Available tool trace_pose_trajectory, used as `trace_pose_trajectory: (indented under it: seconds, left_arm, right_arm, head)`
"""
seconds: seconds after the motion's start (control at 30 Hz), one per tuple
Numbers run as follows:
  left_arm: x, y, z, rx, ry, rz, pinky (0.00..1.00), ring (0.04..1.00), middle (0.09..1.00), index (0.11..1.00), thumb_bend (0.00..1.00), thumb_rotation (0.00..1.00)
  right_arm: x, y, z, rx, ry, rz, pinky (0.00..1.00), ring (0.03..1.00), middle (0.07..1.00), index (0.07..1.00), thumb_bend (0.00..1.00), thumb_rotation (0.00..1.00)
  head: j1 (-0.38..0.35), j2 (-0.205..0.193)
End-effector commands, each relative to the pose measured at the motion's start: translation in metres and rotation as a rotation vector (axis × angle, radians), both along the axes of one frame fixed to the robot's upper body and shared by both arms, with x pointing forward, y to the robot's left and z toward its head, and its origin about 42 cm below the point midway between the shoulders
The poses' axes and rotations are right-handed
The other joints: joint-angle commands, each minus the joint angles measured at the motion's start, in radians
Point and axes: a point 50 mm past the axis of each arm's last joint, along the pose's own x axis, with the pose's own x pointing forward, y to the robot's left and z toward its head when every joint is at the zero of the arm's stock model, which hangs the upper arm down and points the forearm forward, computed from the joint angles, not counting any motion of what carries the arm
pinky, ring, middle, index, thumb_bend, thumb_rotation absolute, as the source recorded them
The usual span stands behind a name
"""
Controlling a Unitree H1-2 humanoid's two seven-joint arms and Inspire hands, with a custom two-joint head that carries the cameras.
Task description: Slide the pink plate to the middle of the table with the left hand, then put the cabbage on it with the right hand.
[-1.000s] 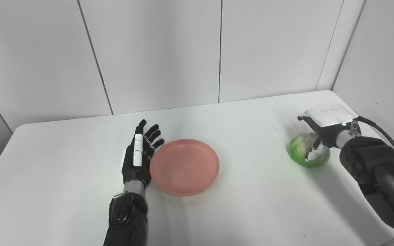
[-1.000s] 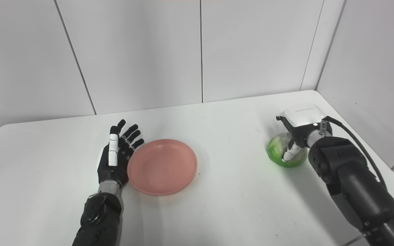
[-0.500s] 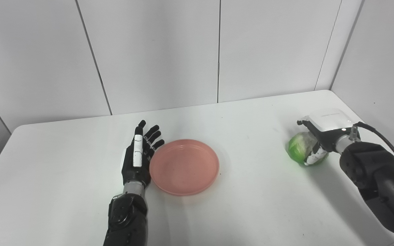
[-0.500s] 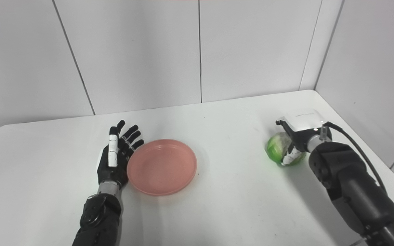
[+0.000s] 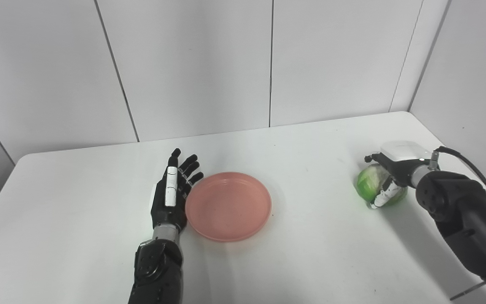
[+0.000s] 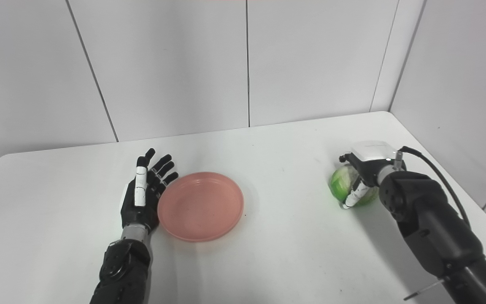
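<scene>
The pink plate [image 5: 228, 205] lies flat near the middle of the white table [image 5: 310, 253], with nothing on it. My left hand [image 5: 171, 194] stands on edge against the plate's left rim, open, fingers stretched toward the far wall. At the right side, the green cabbage [image 5: 371, 184] is wrapped by my right hand [image 5: 395, 175]. Its fingers curl over the top and its thumb presses the near side. The cabbage still rests on the table. The hand hides the cabbage's right half.
White wall panels [image 5: 268, 63] stand close behind the table and along its right side. A black cable [image 5: 475, 169] arcs from my right wrist. The table's right edge [image 6: 458, 185] runs close to the cabbage.
My right hand has closed on the cabbage and tipped over it; the cabbage has stayed in practically the same place. The left hand and the plate have stayed put.
</scene>
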Motion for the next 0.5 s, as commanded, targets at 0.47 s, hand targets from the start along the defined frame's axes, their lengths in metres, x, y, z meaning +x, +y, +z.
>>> trace_pose_trajectory:
  seconds: [0.47]
  left_arm:
    - [-0.009,0.001,-0.016,-0.009,0.064,-0.002,0.76,0.823,0.783,0.915,0.85,0.77]
  right_arm:
    - [0.016,-0.011,0.012,-0.047,-0.052,-0.031,0.55,0.792,0.89,0.803,1.0,0.23]
  head:
    - [0.004,0.005]
